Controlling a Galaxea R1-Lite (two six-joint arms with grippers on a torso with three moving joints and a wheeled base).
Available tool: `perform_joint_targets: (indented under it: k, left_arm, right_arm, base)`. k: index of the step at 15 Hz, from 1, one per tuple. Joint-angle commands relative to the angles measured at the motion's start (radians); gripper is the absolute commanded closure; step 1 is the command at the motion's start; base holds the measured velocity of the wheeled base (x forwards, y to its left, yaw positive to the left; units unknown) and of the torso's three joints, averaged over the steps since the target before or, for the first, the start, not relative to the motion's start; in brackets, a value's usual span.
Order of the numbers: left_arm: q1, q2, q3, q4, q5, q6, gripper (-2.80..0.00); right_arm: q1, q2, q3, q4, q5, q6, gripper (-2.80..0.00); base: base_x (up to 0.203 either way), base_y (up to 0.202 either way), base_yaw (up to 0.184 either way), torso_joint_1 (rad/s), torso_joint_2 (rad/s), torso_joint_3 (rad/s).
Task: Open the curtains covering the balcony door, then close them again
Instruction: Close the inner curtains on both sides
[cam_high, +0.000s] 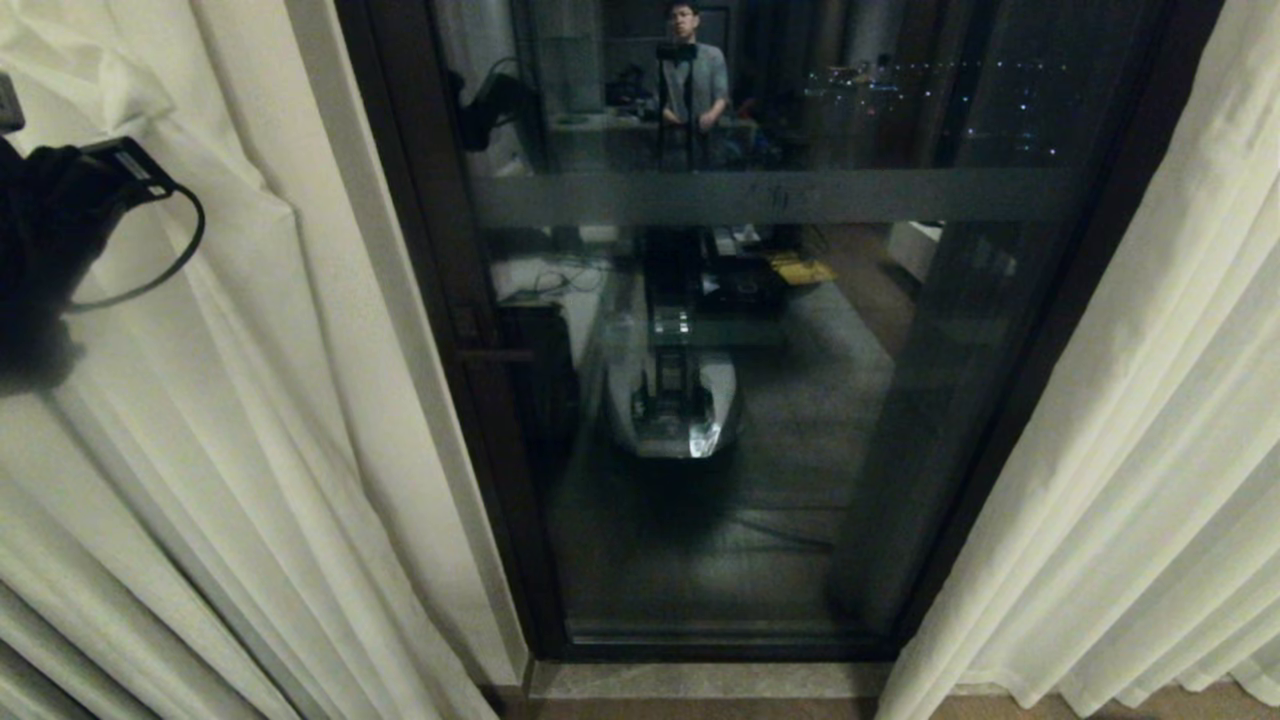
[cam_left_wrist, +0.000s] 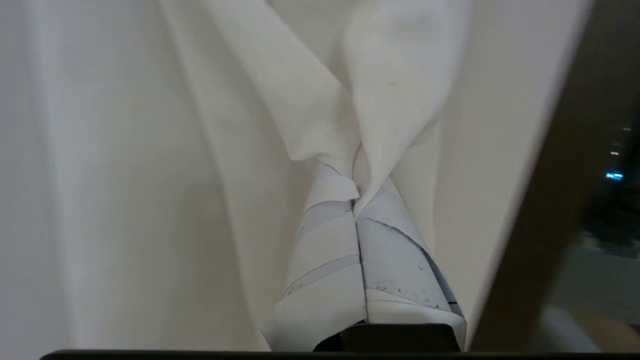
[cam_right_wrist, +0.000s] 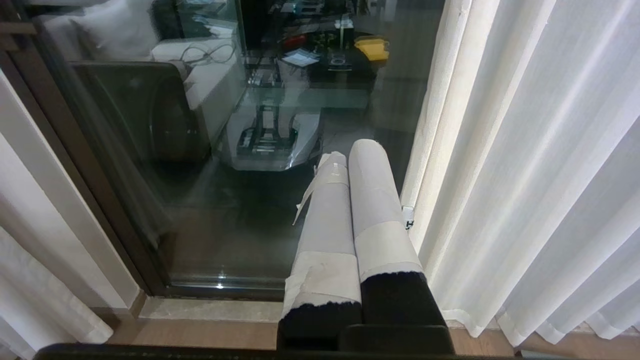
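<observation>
Curtains (cam_high: 250, 400) apart, balcony door (cam_high: 760, 400) bare

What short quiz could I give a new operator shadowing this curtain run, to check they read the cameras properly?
1. True or false: the left claw is shut on a fold of the left curtain.
2. Which claw holds nothing? A. left B. right C. both
3. Fill in: between the two curtains, the glass of the balcony door is ____.

Key
1. True: in the left wrist view, fabric is pinched between the taped fingers.
2. B: the right claw is shut on nothing, near the right curtain.
3. Uncovered: the panes reflect the room, the robot and a person.
</observation>
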Motion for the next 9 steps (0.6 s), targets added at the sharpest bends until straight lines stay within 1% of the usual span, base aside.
perform_joint_targets:
  k: [1, 5, 9]
  left_arm:
    - [-0.022, -0.037, 0.010, -0.007, 0.000, -0.001, 0.00]
    - [-0.074, -0.091, 0.037, 0.001, 0.000, -0.001, 0.00]
    - [-0.157, -0.153, 0.094, 0.006, 0.006, -0.001, 0.00]
  right_arm:
    - [0.000, 0.000, 0.000, -0.001, 0.000, 0.000, 0.00]
    - [0.000, 0.000, 0.000, -0.001, 0.000, 0.000, 0.00]
    - [0.000, 0.000, 0.000, -0.001, 0.000, 0.000, 0.00]
  base:
    - [0.000, 0.000, 0.000, 0.000, 0.00, 0.000]
    - [0.000, 0.000, 0.000, 0.000, 0.00, 0.000]
    - [0.000, 0.000, 0.000, 0.000, 0.00, 0.000]
